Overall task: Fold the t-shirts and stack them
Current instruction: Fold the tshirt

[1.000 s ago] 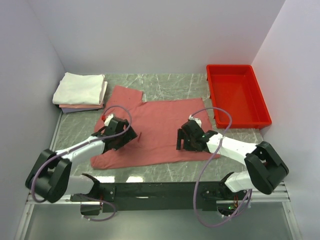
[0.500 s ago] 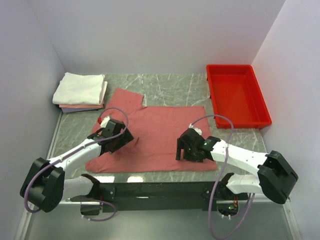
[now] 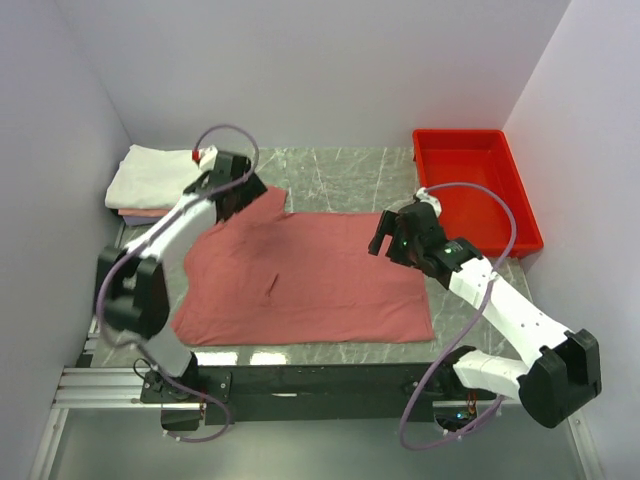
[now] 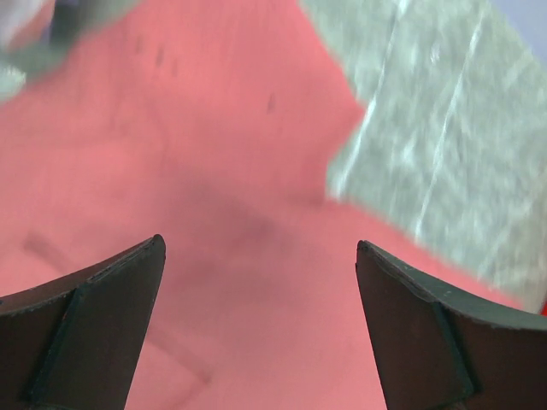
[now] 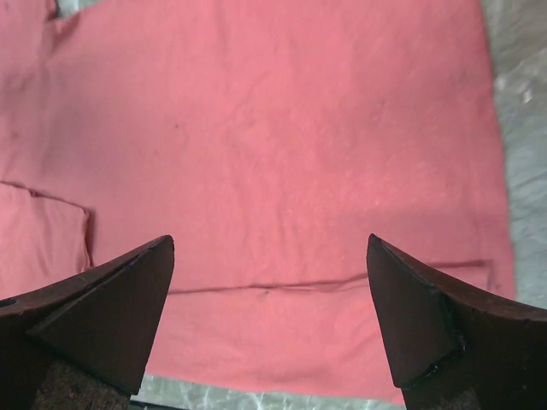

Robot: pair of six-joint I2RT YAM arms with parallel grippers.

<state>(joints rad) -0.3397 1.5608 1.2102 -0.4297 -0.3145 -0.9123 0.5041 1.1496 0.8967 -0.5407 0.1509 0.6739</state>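
Observation:
A salmon-red t-shirt (image 3: 310,280) lies spread flat on the marble table, its bottom hem at the right. My left gripper (image 3: 238,198) is open and empty over the shirt's far-left sleeve; the left wrist view shows red cloth (image 4: 214,196) under its open jaws (image 4: 259,243). My right gripper (image 3: 386,240) is open and empty, above the shirt's far-right corner; the right wrist view shows the cloth (image 5: 273,145) with a crease across it, between the open jaws (image 5: 270,239). A stack of folded white and pale pink t-shirts (image 3: 160,180) sits at the far left.
A rigid bright red tray (image 3: 520,215) stands at the far right, close behind my right arm. Grey walls close in the left, back and right sides. Bare marble (image 4: 444,128) shows beyond the shirt's sleeve.
Both arms lifted off the shirt. My left gripper swung to the far-left sleeve, my right to the far-right corner. The shirt now lies flatter and nearer the front.

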